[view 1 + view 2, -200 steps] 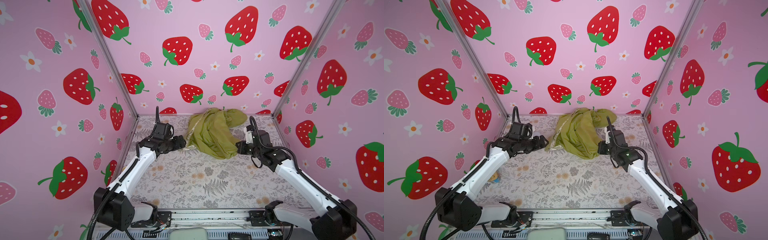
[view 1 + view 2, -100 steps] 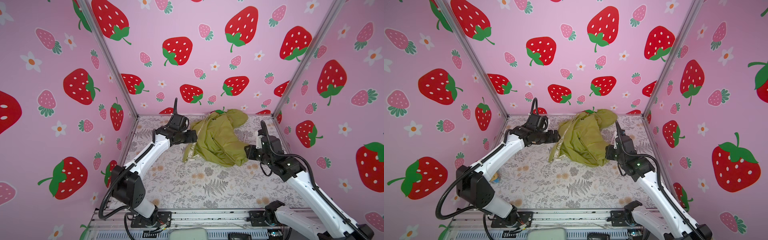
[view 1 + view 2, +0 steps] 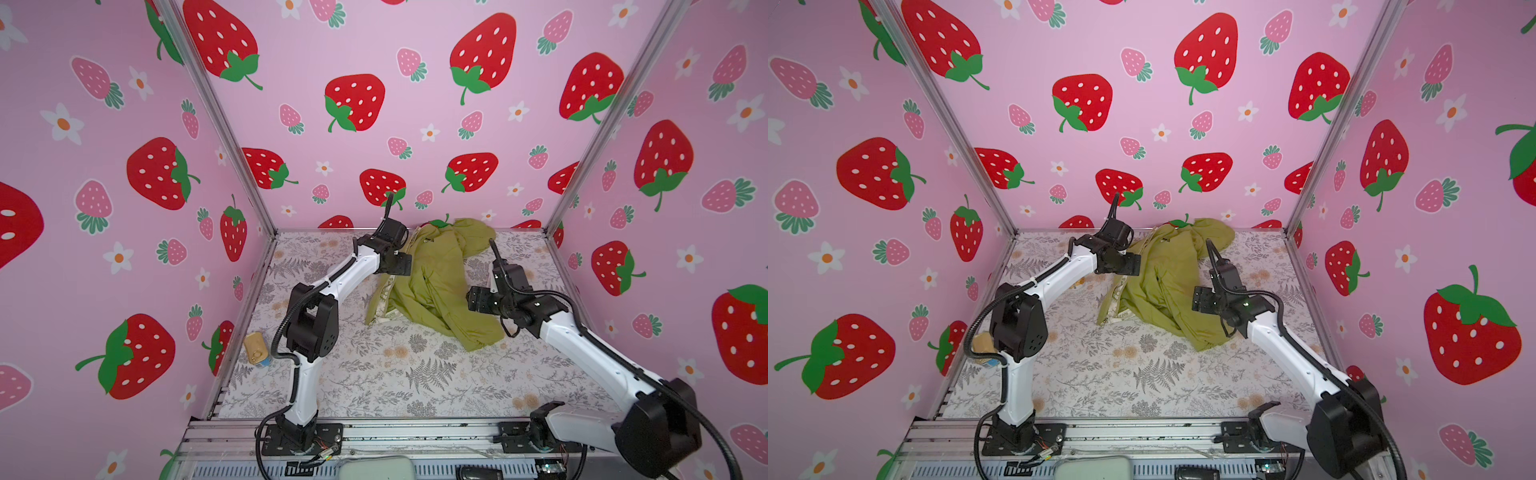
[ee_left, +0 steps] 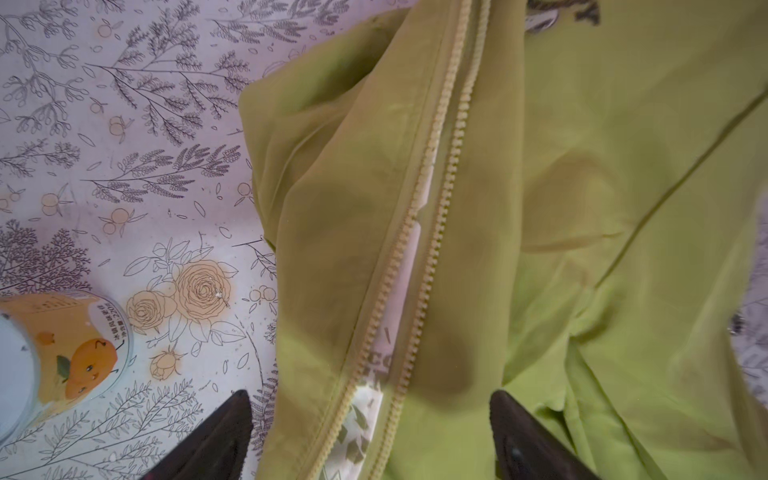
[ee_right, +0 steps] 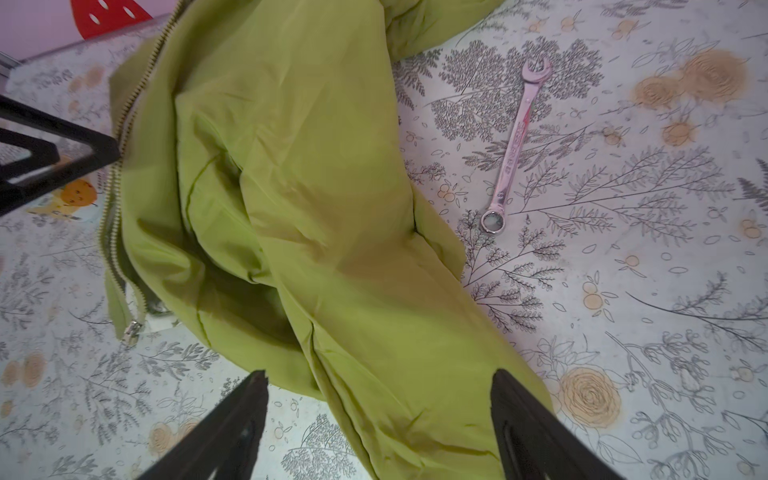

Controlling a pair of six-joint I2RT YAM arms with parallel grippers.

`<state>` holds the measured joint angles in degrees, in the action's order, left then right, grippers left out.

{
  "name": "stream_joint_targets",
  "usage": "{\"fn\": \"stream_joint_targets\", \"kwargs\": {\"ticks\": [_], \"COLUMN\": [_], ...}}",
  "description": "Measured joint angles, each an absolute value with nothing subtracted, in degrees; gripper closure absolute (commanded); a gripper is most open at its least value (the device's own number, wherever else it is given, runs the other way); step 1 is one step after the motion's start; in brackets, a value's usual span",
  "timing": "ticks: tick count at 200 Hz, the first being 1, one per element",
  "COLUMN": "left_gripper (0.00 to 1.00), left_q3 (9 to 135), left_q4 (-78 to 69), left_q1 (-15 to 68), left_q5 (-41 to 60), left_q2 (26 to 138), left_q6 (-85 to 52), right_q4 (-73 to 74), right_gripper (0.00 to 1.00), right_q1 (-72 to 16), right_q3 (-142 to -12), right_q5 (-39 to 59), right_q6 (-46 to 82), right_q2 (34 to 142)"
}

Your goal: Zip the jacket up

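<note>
Floral table [image 3: 374, 386], crumpled jacket [image 3: 440, 282], wrench [image 5: 514, 145], small can [image 3: 257, 348]

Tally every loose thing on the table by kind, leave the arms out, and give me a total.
Jacket: 1
Wrench: 1
Food containers: 2 (gold-topped can; orange-label cup)
Total: 4

Bright even light, soft shadows, wide-angle distortion, blurred wrist views
</note>
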<state>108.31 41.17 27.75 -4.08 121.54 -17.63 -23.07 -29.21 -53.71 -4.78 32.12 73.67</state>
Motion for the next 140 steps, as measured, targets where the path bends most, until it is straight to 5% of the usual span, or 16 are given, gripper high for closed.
{"fn": "stream_joint_targets", "kwargs": {"ticks": [43, 81, 107, 124, 140], "left_gripper": [0.18, 0.65, 0.88, 1.00, 1.00], "left_q3": [112.73, 112.77, 111.66, 109.19, 106.37], "left_q4": [42.70, 43.83, 43.66, 43.44, 43.62], "left_q1": [28.36, 28.56, 28.56, 28.56, 28.56], "left_q5": [-4.03, -3.64, -3.11, -2.79, -2.28], "left_q2": [127.17, 127.87, 126.87, 124.27, 120.46], "left_q6": [-16.16, -15.07, -14.66, -15.11, -14.87], "right_q4": [-16.01, -11.25, -8.47, -6.74, -5.48], "right_gripper": [0.23, 0.47, 0.60, 0.69, 0.78], "right_q1": [-28.01, -27.55, -27.40, -27.35, -27.35], "right_q3": [-53.87, -54.68, -56.21, -57.23, -58.04], "right_q5": [-3.70, -1.87, 0.03, 1.83, 3.68], "right_q6": [30.85, 30.17, 30.52, 30.79, 31.66], "right_q2": [87.70, 97.62, 101.34, 102.30, 103.24]}}
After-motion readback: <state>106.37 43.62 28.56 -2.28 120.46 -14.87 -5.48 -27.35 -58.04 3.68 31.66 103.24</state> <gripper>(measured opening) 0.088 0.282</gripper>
